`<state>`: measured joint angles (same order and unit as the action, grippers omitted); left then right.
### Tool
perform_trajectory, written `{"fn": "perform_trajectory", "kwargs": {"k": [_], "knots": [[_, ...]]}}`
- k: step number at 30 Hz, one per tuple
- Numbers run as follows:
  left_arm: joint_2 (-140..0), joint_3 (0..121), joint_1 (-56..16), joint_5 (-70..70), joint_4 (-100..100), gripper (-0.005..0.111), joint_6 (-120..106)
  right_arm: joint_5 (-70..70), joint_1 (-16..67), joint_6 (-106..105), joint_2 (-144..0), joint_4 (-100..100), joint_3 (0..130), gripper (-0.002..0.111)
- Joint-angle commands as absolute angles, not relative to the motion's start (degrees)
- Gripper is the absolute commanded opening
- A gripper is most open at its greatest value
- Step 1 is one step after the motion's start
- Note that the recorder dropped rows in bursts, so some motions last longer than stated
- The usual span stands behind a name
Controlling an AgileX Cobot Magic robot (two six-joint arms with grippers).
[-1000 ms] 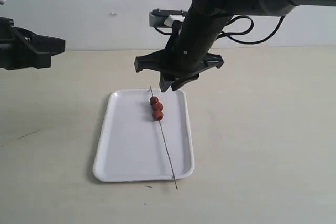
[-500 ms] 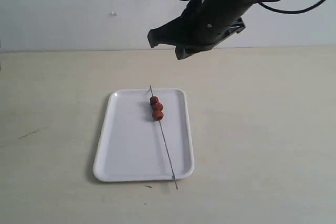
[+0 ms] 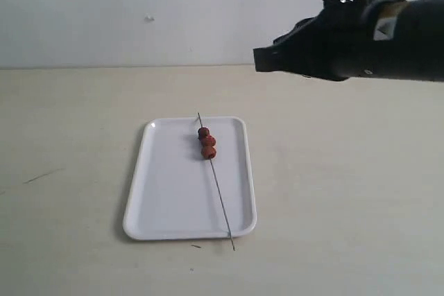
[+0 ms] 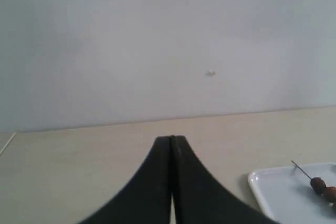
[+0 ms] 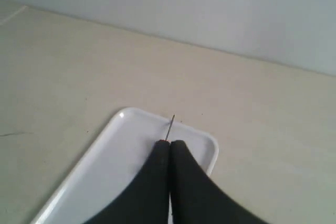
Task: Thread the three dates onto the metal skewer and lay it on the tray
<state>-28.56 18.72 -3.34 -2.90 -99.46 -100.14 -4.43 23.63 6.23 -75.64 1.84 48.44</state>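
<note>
On a pale beige table (image 3: pixel 347 206) in front of a plain light wall, the scene is looking close to finished. The dark right arm is reaching in from the upper right of the exterior view. Its right gripper (image 3: pixel 258 59) is hanging high over the table with its two fingers pressing together on nothing. The left gripper (image 4: pixel 171 139) is showing only in its own wrist view, likewise clenched and empty. A white tray (image 3: pixel 173 199) is lying flat on the table. The metal skewer (image 3: pixel 217 188) is resting along its right half, with the far tip reaching the far rim and the near end poking just past the near rim. The three dates (image 3: pixel 207 142) are sitting threaded on the rod, touching one another and bunched near the far end. The skewer is probably light, stiff and slick, so a pinch on its thin rod may be slipping easily. The bare stretch between the dates and the near rim seems the best place to hold. The dates look soft and may be sliding along the rod if it tips. Skewer and dates are lying well below and to the left of the right gripper, touching neither gripper.
</note>
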Motion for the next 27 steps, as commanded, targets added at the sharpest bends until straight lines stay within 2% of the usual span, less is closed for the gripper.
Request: {"fn": "perform_trajectory", "kwargs": {"k": [1, 7, 15, 24, 27], "knots": [[-19.2, 13.9, -3.4, 0.0, -99.9, 0.000, -98.8, 6.3, 23.7, 3.8, -69.7, 1.4, 39.5, 0.000], [-8.6, 7.5, -3.4, 0.0, -99.9, 0.000, -97.6, 17.5, 23.7, 1.5, -61.3, 1.2, 28.9, 0.000], [0.0, 2.1, -3.4, 0.3, -99.9, 0.000, -96.8, 24.3, 23.7, 1.5, -49.3, -2.1, 19.1, 0.000], [0.0, 0.6, -3.4, 0.3, -99.9, 0.000, -96.8, 22.0, 23.7, 3.2, -28.8, -3.0, 10.1, 0.000], [0.0, 0.6, -3.4, 0.3, -99.9, 0.000, -96.8, 10.6, 23.7, 5.2, -20.9, -2.9, 9.0, 0.000]]}}
